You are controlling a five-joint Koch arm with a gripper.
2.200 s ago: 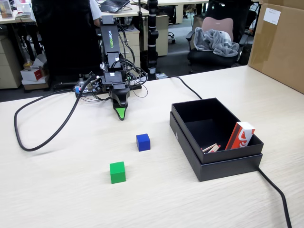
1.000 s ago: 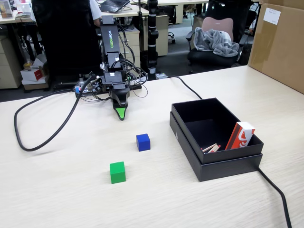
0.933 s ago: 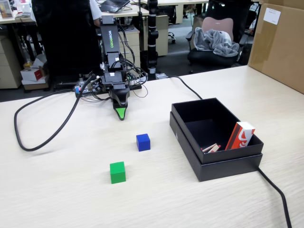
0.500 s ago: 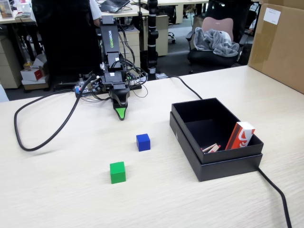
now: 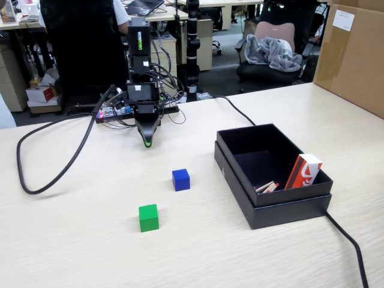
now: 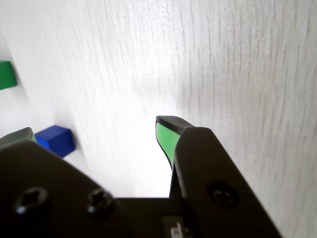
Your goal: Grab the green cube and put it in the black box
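The green cube [image 5: 149,217] sits on the pale table near the front; in the wrist view the green cube [image 6: 6,74] is cut off by the left edge. My gripper [image 5: 147,141] hangs tip-down over the table behind both cubes, well apart from the green one. In the wrist view the gripper [image 6: 94,130] is open with bare table and the blue cube showing between its green-lined fingertips [image 6: 166,133]. The black box [image 5: 276,207] stands to the right, open-topped.
A blue cube [image 5: 180,179] lies between the gripper and the green cube, and shows as the blue cube [image 6: 57,140] by the left jaw. The box holds a red-and-white pack [image 5: 303,171] and small sticks [image 5: 266,187]. Black cables [image 5: 54,162] loop left; a cardboard box [image 5: 354,54] stands far right.
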